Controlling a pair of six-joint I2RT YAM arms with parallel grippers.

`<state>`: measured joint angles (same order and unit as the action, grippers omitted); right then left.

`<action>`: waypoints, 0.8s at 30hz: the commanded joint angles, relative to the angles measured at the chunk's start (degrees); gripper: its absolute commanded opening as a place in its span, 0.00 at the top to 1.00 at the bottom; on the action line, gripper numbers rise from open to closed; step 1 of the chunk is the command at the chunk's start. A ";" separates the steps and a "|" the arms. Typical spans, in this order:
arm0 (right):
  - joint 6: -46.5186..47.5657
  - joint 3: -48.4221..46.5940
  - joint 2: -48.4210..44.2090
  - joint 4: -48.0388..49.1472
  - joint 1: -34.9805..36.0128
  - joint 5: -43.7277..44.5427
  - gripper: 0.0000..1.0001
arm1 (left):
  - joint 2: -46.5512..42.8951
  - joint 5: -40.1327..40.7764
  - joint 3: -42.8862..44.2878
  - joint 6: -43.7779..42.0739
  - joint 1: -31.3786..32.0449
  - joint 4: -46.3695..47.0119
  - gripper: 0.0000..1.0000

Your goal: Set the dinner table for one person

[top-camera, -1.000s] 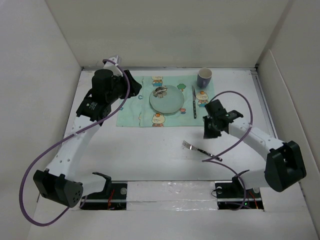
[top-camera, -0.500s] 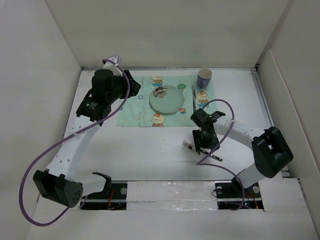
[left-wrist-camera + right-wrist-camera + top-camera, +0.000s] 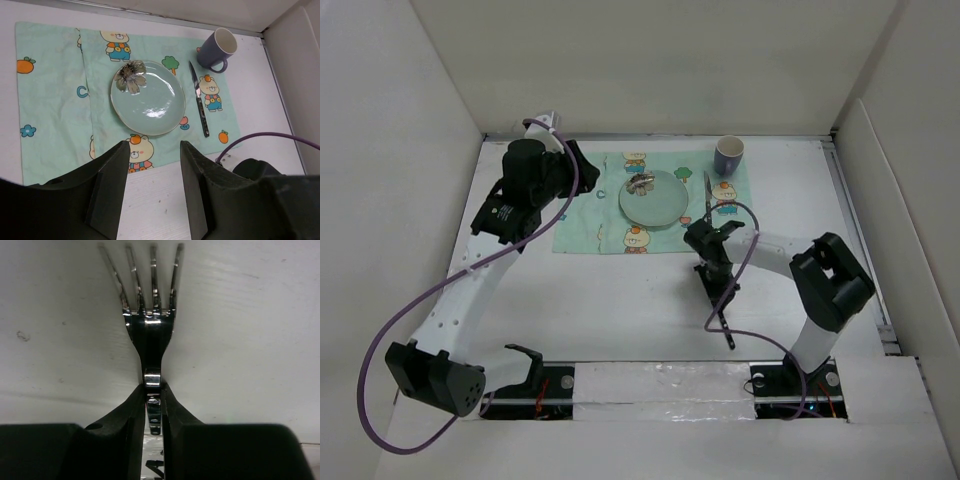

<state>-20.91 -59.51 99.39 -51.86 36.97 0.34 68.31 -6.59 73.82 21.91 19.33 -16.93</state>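
Observation:
My right gripper is shut on the neck of a silver fork, tines pointing away from the camera over the white dinner table. In the top view this gripper is on the table in front of the mint-green placemat. The placemat holds a pale glass plate, a knife to its right, and a blue mug at its far right corner. My left gripper is open and empty, held above the placemat's left part.
A brownish flower decoration lies on the plate. The knife and mug show in the left wrist view. White walls enclose the table at the back and sides. A purple cable loops by the right arm.
My right gripper has swung back and down from beside the knife to the fork and has shut on it; the fork has turned from slanted to pointing near-far. The left arm has not moved.

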 commanded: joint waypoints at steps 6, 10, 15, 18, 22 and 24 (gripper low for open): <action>-6.51 -4.47 0.98 7.46 7.76 -2.71 1.00 | -2.75 1.23 0.45 -0.47 -0.08 0.32 0.59; -8.62 -11.58 0.01 6.77 10.48 -1.74 1.00 | -3.54 2.89 0.44 -0.99 -0.08 -0.91 0.59; -9.50 -29.88 5.63 5.89 10.49 -2.54 1.00 | -3.19 4.92 4.58 -0.64 -0.08 -1.79 0.58; -9.94 -46.36 15.01 4.05 9.97 -3.68 1.00 | -2.13 5.88 8.61 0.58 -0.08 -3.28 0.58; -11.17 -65.70 27.67 3.25 8.56 -5.86 1.00 | -2.66 6.06 9.68 1.73 -0.08 -4.25 0.58; -12.92 -75.99 35.03 2.64 7.68 -7.62 1.00 | -3.10 5.98 9.50 1.82 0.44 -5.39 0.58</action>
<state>-31.46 -126.91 127.15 -47.68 46.15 -4.32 66.46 -1.30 81.76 22.83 19.40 -21.12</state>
